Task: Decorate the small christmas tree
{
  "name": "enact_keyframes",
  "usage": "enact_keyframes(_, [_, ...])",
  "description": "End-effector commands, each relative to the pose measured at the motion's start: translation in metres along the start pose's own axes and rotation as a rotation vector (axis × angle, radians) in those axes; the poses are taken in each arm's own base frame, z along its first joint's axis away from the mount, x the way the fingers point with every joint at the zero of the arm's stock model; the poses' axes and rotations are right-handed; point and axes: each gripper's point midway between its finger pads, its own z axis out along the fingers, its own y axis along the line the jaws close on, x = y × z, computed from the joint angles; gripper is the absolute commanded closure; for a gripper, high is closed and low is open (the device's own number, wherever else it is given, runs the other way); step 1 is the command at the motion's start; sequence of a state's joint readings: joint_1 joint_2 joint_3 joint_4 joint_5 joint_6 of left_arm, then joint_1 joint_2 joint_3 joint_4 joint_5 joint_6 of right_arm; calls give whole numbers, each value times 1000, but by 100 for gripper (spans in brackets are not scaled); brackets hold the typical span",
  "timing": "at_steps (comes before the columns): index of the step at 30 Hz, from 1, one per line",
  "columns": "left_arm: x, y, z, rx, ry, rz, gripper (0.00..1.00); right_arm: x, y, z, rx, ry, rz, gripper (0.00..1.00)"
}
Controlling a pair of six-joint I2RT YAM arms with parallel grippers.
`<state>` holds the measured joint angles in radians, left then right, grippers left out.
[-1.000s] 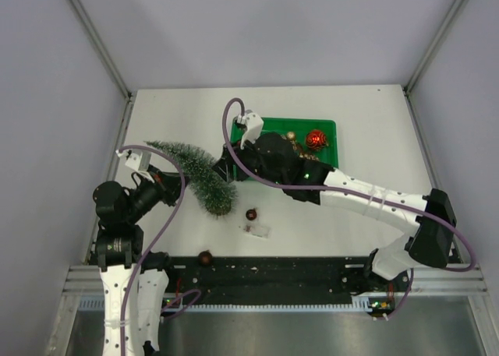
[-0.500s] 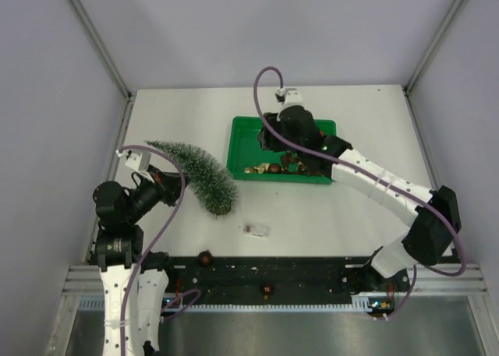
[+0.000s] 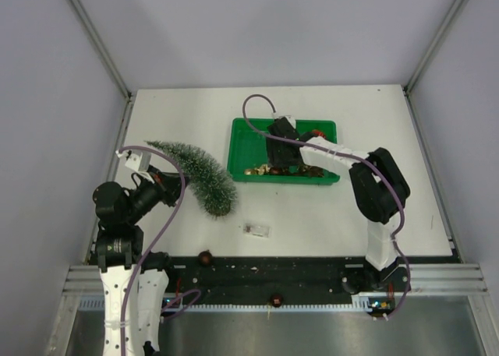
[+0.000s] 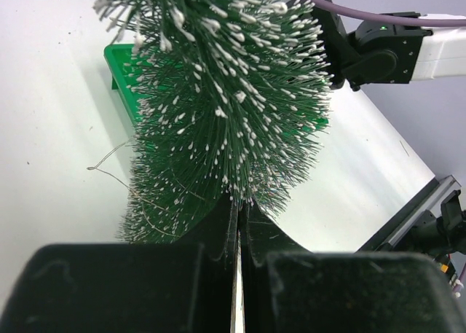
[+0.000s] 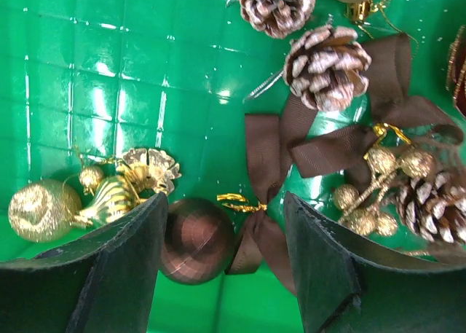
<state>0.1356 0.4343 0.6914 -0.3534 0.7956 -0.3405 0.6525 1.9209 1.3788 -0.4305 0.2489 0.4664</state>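
Holding the small christmas tree (image 4: 226, 92) tilted in my clenched left claw (image 4: 237, 220) so it's reachable; right claw (image 5: 222, 253) spread, straddling brown bauble (image 5: 195, 238) in green tray (image 5: 87, 56).

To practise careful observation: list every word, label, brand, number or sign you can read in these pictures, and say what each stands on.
No text can be read in any view.
Tree, tray, ornaments: no print shows on them.
Small clear packet near the tree: too small to tell whether it carries any marking.
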Motion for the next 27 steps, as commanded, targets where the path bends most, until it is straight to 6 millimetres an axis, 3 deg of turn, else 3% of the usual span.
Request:
enact_keyframes(1, [-9, -2, 0, 12, -30, 46, 100, -20, 19, 0, -53, -31, 15, 36])
enact_keyframes(7, [-9, -3, 0, 12, -31, 47, 100, -10, 27, 12, -79, 4, 22, 48])
enact_keyframes(15, [-9, -2, 0, 11, -33, 50, 100, 10, 24, 3, -94, 44, 40, 54])
enact_keyframes(19, [-8, -3, 0, 16, -32, 44, 100, 3, 25, -13, -108, 13, 50, 67])
enact_keyframes(24, [-10, -4, -1, 14, -33, 49, 100, -18, 26, -44, -114, -45, 28, 67])
enact_keyframes(27, [-10, -5, -2, 14, -37, 49, 100, -26, 24, -58, -116, -79, 28, 77])
